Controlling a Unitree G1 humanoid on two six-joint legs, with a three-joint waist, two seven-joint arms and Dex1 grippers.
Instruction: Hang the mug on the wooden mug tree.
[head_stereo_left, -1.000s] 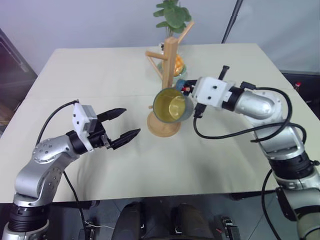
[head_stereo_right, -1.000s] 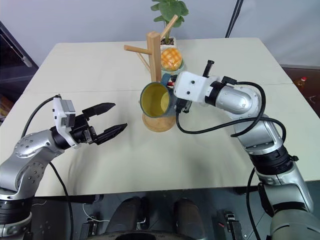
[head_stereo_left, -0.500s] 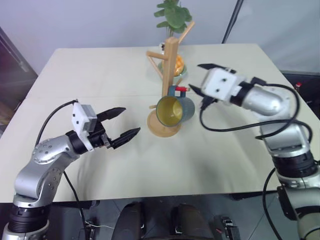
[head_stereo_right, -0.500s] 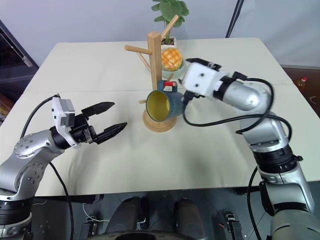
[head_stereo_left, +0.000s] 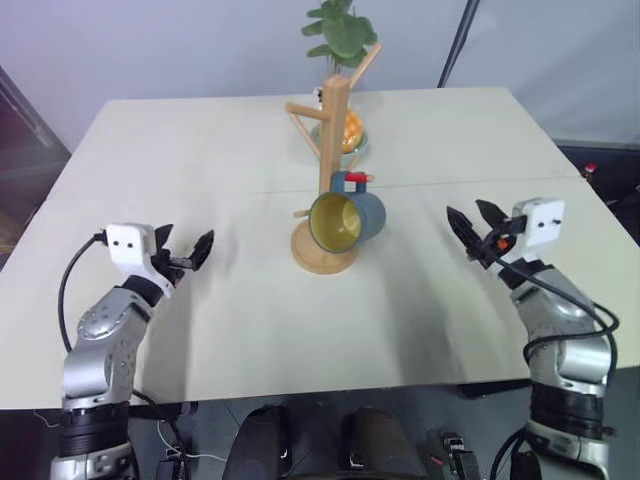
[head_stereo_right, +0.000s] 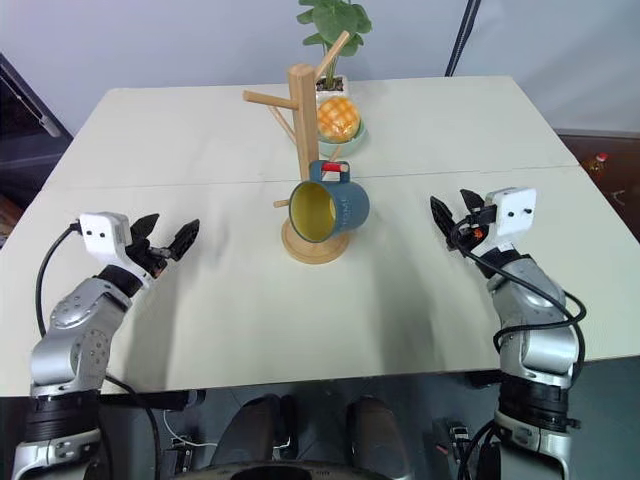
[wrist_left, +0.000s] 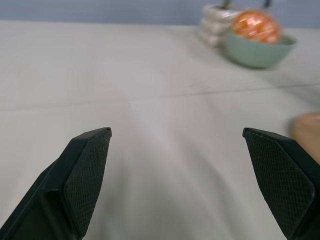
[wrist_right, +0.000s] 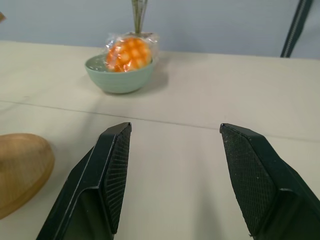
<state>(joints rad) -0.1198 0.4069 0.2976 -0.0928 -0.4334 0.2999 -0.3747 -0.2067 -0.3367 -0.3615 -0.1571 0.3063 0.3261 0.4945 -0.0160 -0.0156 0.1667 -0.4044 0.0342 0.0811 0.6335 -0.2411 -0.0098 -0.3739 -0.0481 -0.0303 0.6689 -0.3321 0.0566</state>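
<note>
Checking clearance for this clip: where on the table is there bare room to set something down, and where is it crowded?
Bare tabletop spans the near edge between the left gripper and right gripper, both open and empty. The far left and far right corners are also bare. Crowded: the middle, where the mug hangs on the wooden mug tree, with the green bowl and potted plant behind.

Both arms reach forward over the table's sides, left gripper and right gripper open, holding nothing.
</note>
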